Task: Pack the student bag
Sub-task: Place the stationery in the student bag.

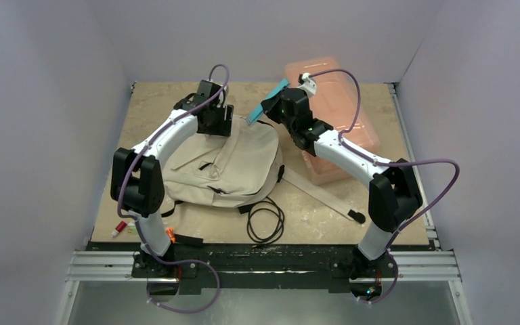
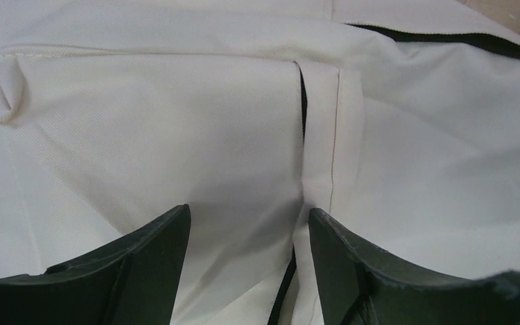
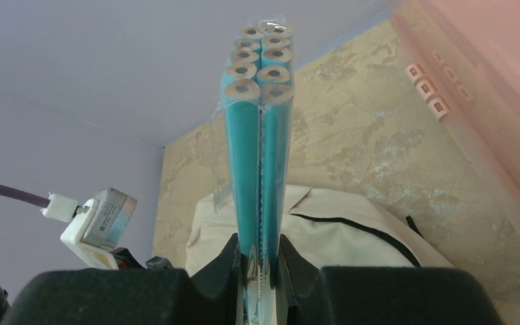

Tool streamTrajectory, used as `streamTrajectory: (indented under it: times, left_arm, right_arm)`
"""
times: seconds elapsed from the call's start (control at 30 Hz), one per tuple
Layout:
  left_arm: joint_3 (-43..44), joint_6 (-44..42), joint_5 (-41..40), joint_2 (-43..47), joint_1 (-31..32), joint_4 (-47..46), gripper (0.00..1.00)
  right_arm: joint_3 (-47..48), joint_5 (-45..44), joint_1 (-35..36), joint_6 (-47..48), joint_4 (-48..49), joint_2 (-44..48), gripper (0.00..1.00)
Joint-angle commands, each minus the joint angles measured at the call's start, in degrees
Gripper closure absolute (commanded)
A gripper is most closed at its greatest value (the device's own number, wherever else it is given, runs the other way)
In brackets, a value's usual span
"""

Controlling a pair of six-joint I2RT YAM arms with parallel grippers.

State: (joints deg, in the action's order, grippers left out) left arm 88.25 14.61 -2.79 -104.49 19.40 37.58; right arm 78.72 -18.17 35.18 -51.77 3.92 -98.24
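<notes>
The student bag (image 1: 223, 162) is a cream fabric backpack with a black zip, lying flat in the middle of the table. My left gripper (image 1: 215, 120) is down at its far left corner. In the left wrist view that gripper (image 2: 249, 223) stands open, its fingers (image 2: 156, 250) either side of a fold of bag fabric (image 2: 176, 122) and a black zip line. My right gripper (image 3: 261, 254) is shut on a pack of teal pencils (image 3: 257, 135) in clear wrap, held above the far edge of the bag (image 3: 338, 223). The overhead view shows the pencils (image 1: 276, 91) between the two grippers.
A translucent pink plastic box (image 1: 332, 118) stands at the back right, partly under the right arm. A coiled black cable (image 1: 265, 220) lies near the front edge. A bag strap with a buckle (image 1: 325, 196) trails to the right. A red marker (image 1: 118, 229) lies at the front left corner.
</notes>
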Motion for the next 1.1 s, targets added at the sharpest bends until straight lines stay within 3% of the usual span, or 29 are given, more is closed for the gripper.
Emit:
streamTrajectory:
  times: [0.0,0.2,0.33,0.4,0.5,0.57,0.63,0.73,0.83,0.93,1.07]
  left_arm:
    - [2.3,-1.7,0.0,-1.5,2.0,2.4,0.32]
    - [2.1,-2.0,0.4,-1.5,3.2,2.5,0.17]
    - [2.9,-2.4,-3.0,-2.0,3.2,4.1,0.25]
    - [1.7,-2.6,-0.8,0.4,3.2,2.8,0.28]
    - [0.6,-1.4,11.0,2.6,3.0,1.0,0.41]
    - [0.5,1.7,24.3,2.3,2.5,0.7,0.56]
    - [-3.6,6.2,33.2,3.7,2.1,-3.5,0.6]
    - [-12.3,13.0,41.3,8.0,1.9,-14.6,0.57]
    - [-16.1,16.0,44.2,9.8,1.8,-19.0,0.49]
    - [-19.2,18.7,44.7,11.5,1.3,-23.1,0.43]
    - [-20.7,16.9,40.5,15.8,-0.5,-20.9,0.33]
  right_arm:
    - [-0.3,1.8,-0.2,-1.8,2.8,1.4,1.0]
    - [0.4,3.8,-0.3,-2.6,3.3,0.2,1.0]
    - [0.3,4.6,-0.3,-2.9,3.6,-0.1,1.0]
    - [0.4,5.2,-0.3,-2.8,3.7,-0.3,1.0]
    - [0.4,5.8,-0.3,-2.8,4.1,-0.6,1.0]
    - [0.6,5.4,-0.4,-3.0,4.0,-0.8,1.0]
    - [1.9,5.2,-0.3,-2.4,3.1,-1.4,1.0]
    - [3.6,3.5,-0.4,-0.8,1.0,-1.7,1.0]
    - [3.2,2.9,-1.1,-1.1,0.5,-1.2,1.0]
    - [3.6,3.9,-1.4,-1.4,0.0,-1.6,1.0]
    - [5.2,4.6,-1.4,-0.5,-1.5,-3.1,1.0]
